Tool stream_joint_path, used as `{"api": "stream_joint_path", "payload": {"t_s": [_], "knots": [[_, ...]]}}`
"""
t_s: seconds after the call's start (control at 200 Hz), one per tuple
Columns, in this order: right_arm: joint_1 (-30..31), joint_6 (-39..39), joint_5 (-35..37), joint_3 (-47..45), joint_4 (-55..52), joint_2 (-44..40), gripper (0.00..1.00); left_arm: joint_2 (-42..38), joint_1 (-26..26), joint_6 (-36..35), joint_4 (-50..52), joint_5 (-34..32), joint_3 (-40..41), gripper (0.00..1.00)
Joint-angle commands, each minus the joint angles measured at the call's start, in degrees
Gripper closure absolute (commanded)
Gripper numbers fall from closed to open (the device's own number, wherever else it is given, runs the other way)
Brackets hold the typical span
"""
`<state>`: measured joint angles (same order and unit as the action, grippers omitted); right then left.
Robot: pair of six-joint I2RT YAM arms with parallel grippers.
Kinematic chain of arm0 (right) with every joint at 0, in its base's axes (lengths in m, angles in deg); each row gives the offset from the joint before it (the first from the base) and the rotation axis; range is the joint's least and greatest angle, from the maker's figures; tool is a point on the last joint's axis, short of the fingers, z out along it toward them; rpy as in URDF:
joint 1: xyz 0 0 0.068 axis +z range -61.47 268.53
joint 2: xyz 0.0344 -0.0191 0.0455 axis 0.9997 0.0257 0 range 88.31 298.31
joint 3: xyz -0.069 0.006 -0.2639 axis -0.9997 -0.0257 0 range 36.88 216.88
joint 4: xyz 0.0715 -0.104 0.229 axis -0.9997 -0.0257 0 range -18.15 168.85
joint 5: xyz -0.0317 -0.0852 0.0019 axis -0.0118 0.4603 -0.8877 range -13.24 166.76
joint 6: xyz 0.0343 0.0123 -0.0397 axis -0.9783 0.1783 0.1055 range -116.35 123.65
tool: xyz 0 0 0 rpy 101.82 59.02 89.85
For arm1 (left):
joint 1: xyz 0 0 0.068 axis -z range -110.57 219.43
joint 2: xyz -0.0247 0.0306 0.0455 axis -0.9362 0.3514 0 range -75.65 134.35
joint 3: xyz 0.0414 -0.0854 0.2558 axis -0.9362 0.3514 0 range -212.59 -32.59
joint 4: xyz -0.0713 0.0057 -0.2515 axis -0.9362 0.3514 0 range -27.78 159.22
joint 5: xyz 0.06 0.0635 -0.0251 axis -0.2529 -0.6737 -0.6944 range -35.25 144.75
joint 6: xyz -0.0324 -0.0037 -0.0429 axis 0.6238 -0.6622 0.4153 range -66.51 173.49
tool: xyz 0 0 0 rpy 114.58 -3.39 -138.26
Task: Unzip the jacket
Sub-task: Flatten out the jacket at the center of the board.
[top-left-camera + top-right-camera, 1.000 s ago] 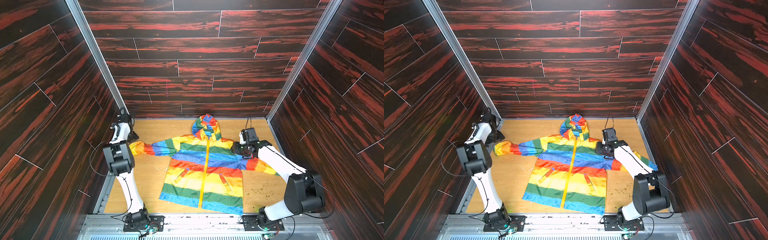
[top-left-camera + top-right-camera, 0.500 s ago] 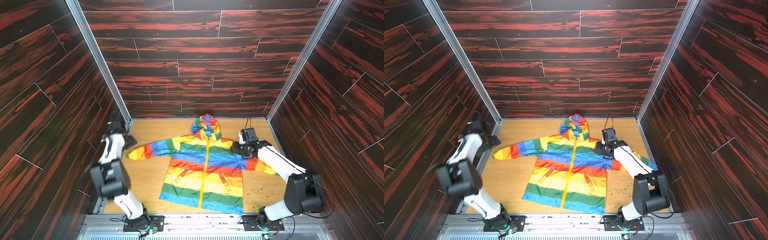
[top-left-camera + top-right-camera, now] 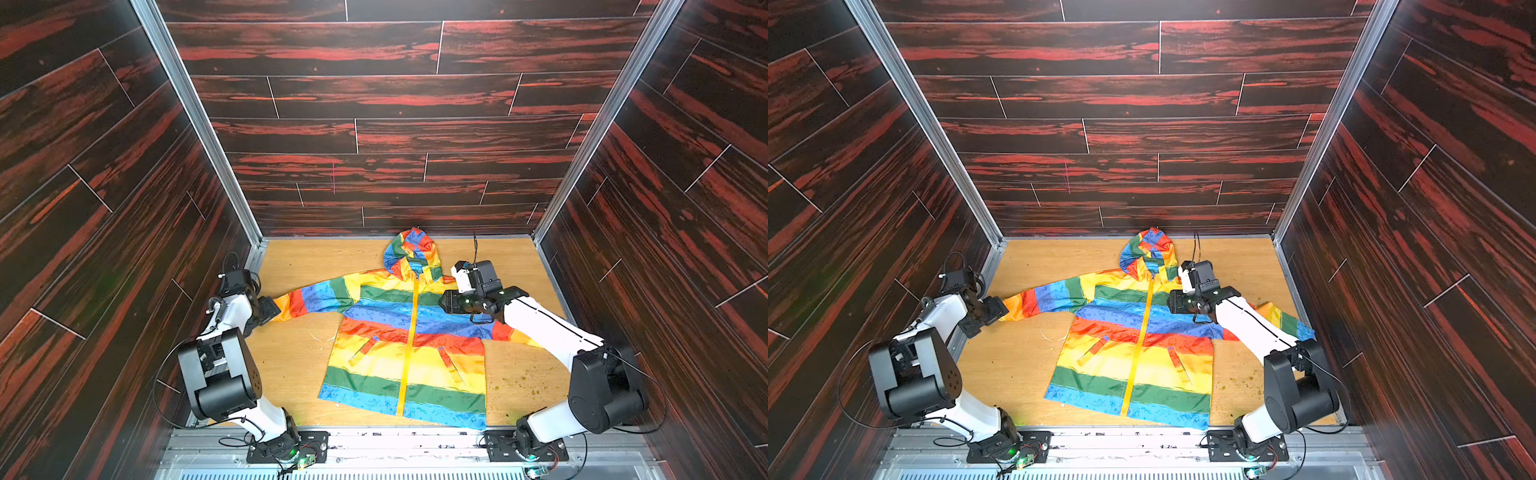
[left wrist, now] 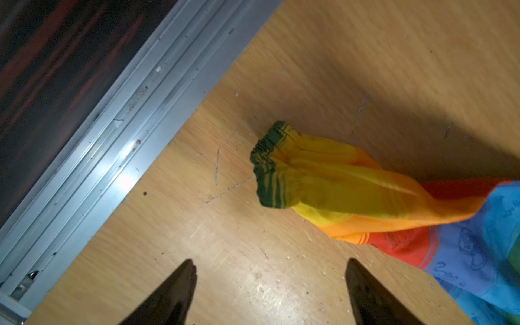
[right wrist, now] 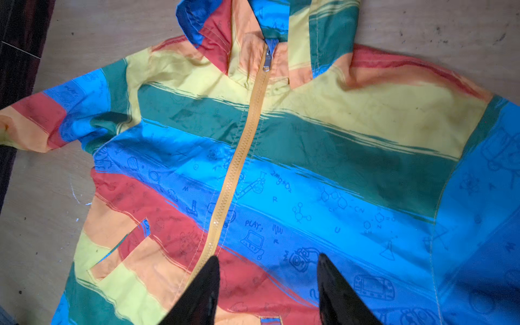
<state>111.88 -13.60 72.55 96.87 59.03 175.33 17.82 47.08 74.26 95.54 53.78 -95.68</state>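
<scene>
Since a second ago the left arm (image 3: 220, 374) has changed pose. Its elbow swung up along the left wall and is still raised. The sleeve (image 3: 316, 295) at the left of the frame was bunched toward the back left corner and now lies drawn out straight. The right arm (image 3: 552, 332) has moved toward the zipper, and the zipper (image 3: 409, 345) is as shut as before.

There are one jacket (image 3: 407, 332), two arms and two grippers. The jacket lies flat, front up, in the middle of the counter (image 3: 291, 365). Its hem is toward the lower edge in both top views. The one yellow zipper runs up its centre, with two slanted pockets (image 3: 368, 347) either side. Greenish specks (image 3: 523, 380) dot the counter at lower right.

Further up, the left gripper (image 3: 270, 309) sits at the sleeve's end. In the left wrist view its jaws stand apart over bare counter, and the green-edged cuff (image 4: 270, 168) is just ahead, untouched. The right gripper (image 3: 446, 302) hangs over the jacket's chest at the right of the zipper, its jaws apart and clamping nothing. The slider (image 5: 266, 60) sits up at the collar. Farthest off, the tip of the one hood (image 3: 409, 253) is at the foot of the back wall (image 3: 395, 124).
</scene>
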Motion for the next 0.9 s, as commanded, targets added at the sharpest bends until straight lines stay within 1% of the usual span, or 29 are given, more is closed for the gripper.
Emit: {"api": "stream_joint_path", "payload": {"t_s": [0.0,0.105,0.14,0.21,0.331,0.401,0.446,0.511,0.551,0.591,0.726,0.776,0.897], "knots": [[0.0,0.9,-1.5,0.4,0.9,0.3,0.43,4.4,-0.3,-1.0,2.0,-0.7,-3.6,0.19],[0.1,0.9,-1.5,0.1,1.3,-0.4,0.43,6.5,-0.3,-0.6,0.3,0.5,-5.0,0.19],[0.1,0.8,-1.8,0.0,1.4,-0.5,0.43,6.7,-0.3,-0.7,-2.1,0.7,-6.0,0.19],[0.1,0.6,-2.0,-0.1,1.4,-0.5,0.43,10.0,-0.4,-1.1,-2.5,1.6,-8.2,0.2],[0.1,0.5,-2.2,0.0,1.2,-0.5,0.43,13.6,-0.4,-2.1,-1.5,1.8,-12.0,0.28],[0.1,0.3,-2.0,-0.1,1.3,-0.6,0.44,15.0,-0.4,-2.6,-1.2,0.9,-13.6,0.39],[0.1,0.2,-1.9,0.0,1.1,-0.6,0.44,15.9,-0.4,-2.8,-0.9,0.5,-14.7,0.41],[0.1,0.1,-1.9,0.0,1.1,-0.4,0.44,17.3,-0.4,-3.3,-0.8,0.4,-16.6,0.48],[0.1,-0.1,-1.9,0.0,1.1,-0.4,0.45,18.2,-0.4,-3.5,1.4,0.3,-17.7,0.52],[0.1,0.0,-1.9,0.1,1.0,-0.3,0.45,19.2,-0.4,-3.7,2.3,0.0,-19.1,0.59],[0.1,-0.1,-1.5,0.4,0.7,0.0,0.45,21.8,-0.4,-4.5,7.0,-1.3,-24.9,0.91],[0.1,-0.2,-1.3,0.6,0.6,0.1,0.45,21.7,-0.4,-4.7,9.0,-2.1,-26.6,1.0],[0.1,-0.5,-0.6,1.2,0.3,0.9,0.46,21.1,-0.3,-5.0,16.7,-3.3,-31.2,1.0]]}}
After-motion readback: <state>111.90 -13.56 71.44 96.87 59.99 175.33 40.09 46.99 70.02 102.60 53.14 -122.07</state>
